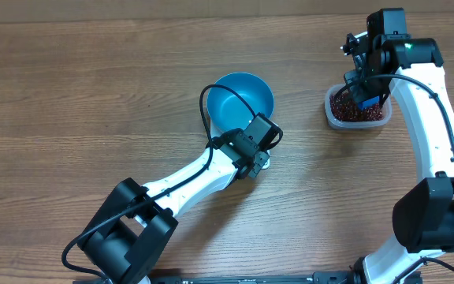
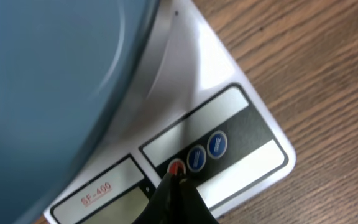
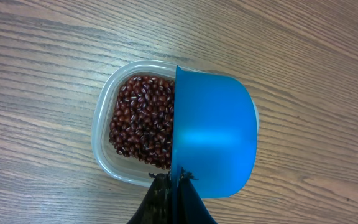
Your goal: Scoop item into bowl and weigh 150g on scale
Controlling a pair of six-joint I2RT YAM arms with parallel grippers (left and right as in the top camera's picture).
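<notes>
Wood-grain brown tabletop (image 1: 93, 95) lies under everything. Furthest left stands a round deep blue bowl with a shiny inside (image 1: 241, 101). It sits on a small flat white rectangular digital scale (image 2: 229, 106) and overhangs it so widely that, from overhead, almost nothing of the scale shows.

The left gripper (image 2: 174, 182) is just in front of the bowl, over the scale's front strip. Its two dark fingers are pressed together into a single point with nothing between them. In the wrist view that point meets a small round red button (image 2: 176, 167); whether it bears down on the button or only lies over it cannot be told. Two round blue buttons (image 2: 196, 157) sit just beyond the tip to its right, and a label in red letters reading SF-400 (image 2: 96, 192) lies to its left, with the bowl's wall ahead of it.

Well apart to the right, the right gripper (image 3: 171, 182) hangs above a clear rounded plastic tub (image 3: 101, 134). Its fingers pinch the near edge of a bright blue plastic scoop (image 3: 213, 130), which juts forward from the fingertips and hides the right half of the tub. Many small dark red-brown beans (image 3: 142, 121) fill the part of the tub that shows, ahead and left of the fingertips. Whether the scoop touches the beans cannot be told.
</notes>
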